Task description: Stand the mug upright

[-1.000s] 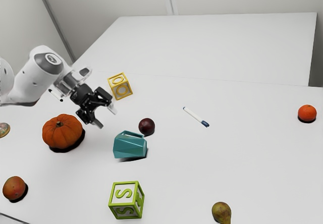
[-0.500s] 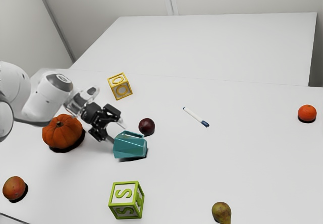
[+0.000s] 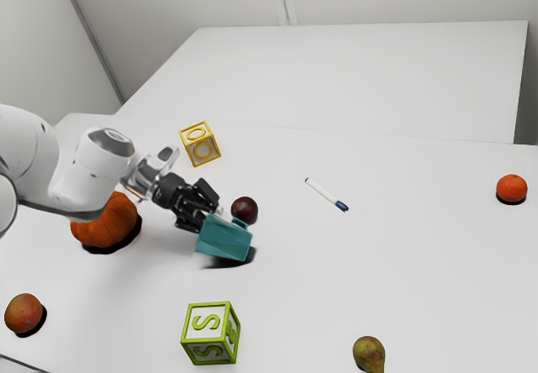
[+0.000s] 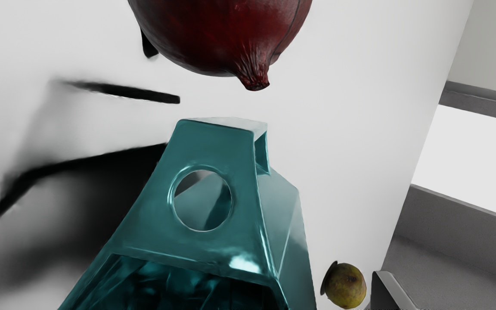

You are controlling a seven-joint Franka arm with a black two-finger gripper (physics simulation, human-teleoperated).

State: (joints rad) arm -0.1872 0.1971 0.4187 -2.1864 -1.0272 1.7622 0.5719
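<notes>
While tilted — mug (image 3: pixel 224 238) near "S" block (image 3: pixel 207 331)

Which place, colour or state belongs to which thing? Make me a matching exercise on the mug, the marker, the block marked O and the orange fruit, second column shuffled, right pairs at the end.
Things:
1. Mug
2. Marker
3. Block marked O
4. Orange fruit

Places, colours, states:
A. Yellow-framed
B. Alone near the exterior view's right edge
C. Tilted, at the gripper
D. White, with a dark blue end

Right pairs: 1-C, 2-D, 3-A, 4-B
</notes>
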